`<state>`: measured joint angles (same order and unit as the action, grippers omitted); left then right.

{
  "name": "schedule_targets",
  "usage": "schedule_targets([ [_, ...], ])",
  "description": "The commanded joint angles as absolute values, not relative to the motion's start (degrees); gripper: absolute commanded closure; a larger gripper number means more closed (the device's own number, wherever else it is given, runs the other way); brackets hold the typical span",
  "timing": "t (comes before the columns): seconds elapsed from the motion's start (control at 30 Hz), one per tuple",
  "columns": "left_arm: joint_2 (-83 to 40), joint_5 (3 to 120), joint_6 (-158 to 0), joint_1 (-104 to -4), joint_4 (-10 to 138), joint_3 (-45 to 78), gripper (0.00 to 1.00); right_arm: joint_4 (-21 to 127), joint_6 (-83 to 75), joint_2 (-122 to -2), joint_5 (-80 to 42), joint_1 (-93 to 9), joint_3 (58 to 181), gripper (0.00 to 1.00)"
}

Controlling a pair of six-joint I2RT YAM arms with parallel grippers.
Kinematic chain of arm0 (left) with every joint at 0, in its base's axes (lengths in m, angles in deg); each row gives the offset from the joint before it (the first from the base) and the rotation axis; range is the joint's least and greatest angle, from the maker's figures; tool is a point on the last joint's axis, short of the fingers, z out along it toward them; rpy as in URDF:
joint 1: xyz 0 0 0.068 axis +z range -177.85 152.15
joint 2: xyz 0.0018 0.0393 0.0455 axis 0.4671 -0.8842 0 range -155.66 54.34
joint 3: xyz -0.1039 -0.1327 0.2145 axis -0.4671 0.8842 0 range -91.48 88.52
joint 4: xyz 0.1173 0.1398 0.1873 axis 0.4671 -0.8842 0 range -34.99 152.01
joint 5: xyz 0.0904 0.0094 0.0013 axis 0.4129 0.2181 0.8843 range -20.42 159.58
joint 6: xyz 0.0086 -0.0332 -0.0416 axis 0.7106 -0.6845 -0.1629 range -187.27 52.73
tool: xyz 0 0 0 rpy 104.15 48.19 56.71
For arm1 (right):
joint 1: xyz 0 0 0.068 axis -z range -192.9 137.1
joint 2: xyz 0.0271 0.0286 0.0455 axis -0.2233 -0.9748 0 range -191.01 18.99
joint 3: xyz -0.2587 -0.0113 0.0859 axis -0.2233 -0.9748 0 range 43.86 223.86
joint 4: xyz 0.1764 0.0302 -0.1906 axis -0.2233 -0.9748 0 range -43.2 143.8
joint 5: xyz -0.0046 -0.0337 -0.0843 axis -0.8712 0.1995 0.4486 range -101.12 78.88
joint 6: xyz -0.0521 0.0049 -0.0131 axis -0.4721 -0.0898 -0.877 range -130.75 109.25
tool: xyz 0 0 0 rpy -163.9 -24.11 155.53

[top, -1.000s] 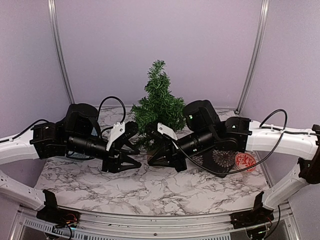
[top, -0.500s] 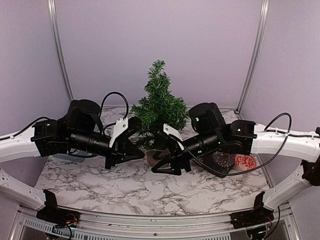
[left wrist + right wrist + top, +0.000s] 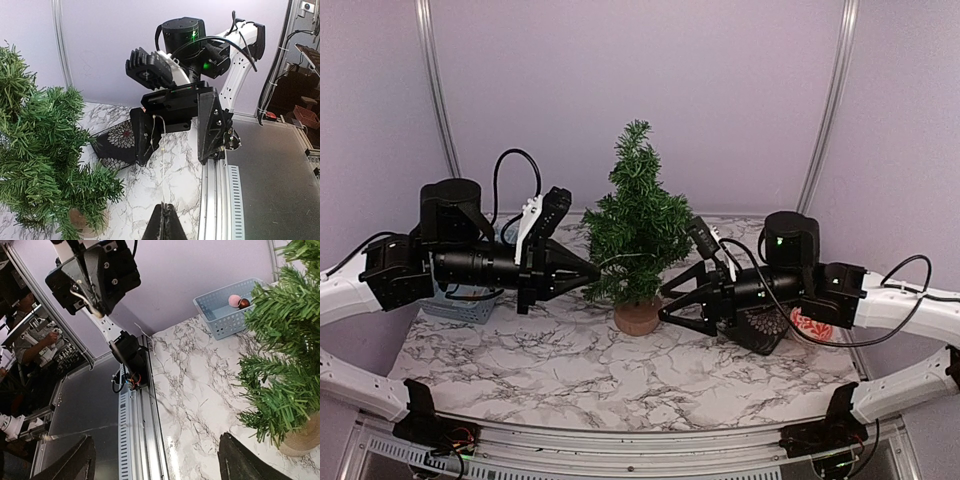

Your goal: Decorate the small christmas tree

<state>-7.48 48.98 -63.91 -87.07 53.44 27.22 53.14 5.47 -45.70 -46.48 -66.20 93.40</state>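
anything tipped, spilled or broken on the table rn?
Nothing stands out. The small christmas tree stands upright on its stump. The blue basket sits level with a pink ball inside. The dark flower-patterned item and the red disc lie on the right. No spill or damage is visible.

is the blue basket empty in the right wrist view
No, the blue basket holds a pink ball and a dark red ball side by side.
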Motion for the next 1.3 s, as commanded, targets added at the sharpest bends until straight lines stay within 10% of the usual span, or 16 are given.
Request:
schedule_targets([
  [0.0, -6.29, 47.16, -66.18, -86.74, 58.37, 25.73, 1.0, 67.69, 16.76, -43.95, -51.04, -64.32, 91.38, 0.18],
  [0.53, -5.63, 47.03, -66.82, -86.69, 60.17, 25.24, 1.0, 95.67, 38.89, -46.78, -55.06, -63.85, 85.19, 0.09],
  [1.27, -7.47, 52.29, -57.8, -85.01, 50.12, 22.08, 1.0, 70.41, 31.8, -37.72, -59.9, -61.24, 81.93, 0.01],
])
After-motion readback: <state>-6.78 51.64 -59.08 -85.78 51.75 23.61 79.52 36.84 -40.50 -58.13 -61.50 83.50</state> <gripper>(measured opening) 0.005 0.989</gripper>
